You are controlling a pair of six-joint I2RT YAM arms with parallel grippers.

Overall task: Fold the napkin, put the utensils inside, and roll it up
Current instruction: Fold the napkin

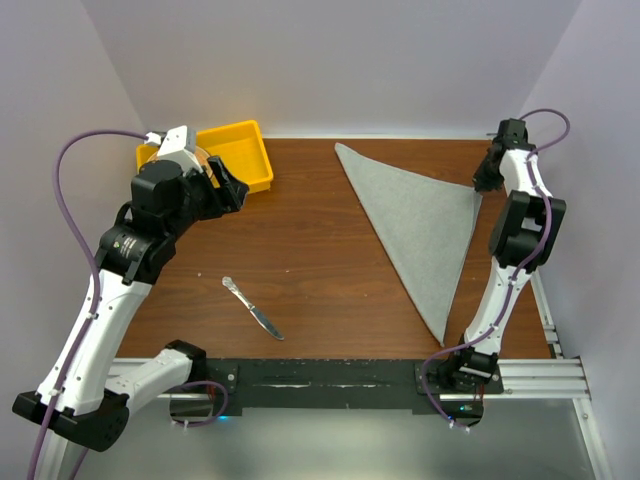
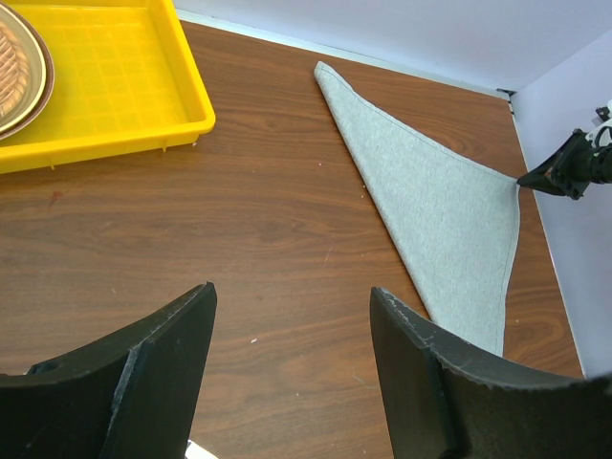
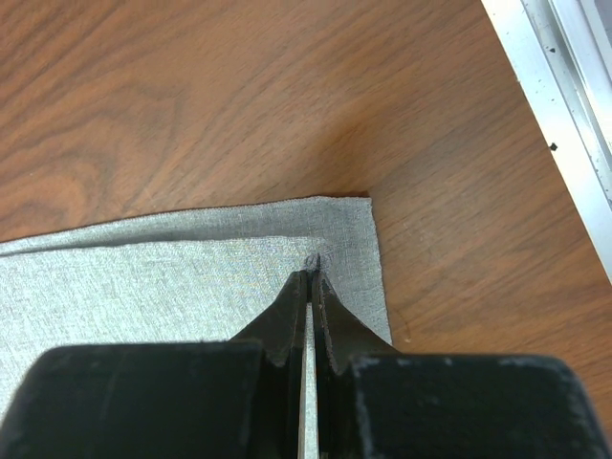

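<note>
The right claw (image 3: 311,275) pinched a corner of the folded napkin (image 1: 425,225); the left claw (image 2: 292,296) hung wide apart.

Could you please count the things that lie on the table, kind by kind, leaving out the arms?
grey napkin: 1
knife: 1
yellow tray: 1
round brown disc, inside the tray: 1
Total: 4

Top: we overlook the whole table (image 1: 300,230) from behind.
Wrists: we share the napkin (image 2: 430,201), left from afar, right close.
</note>
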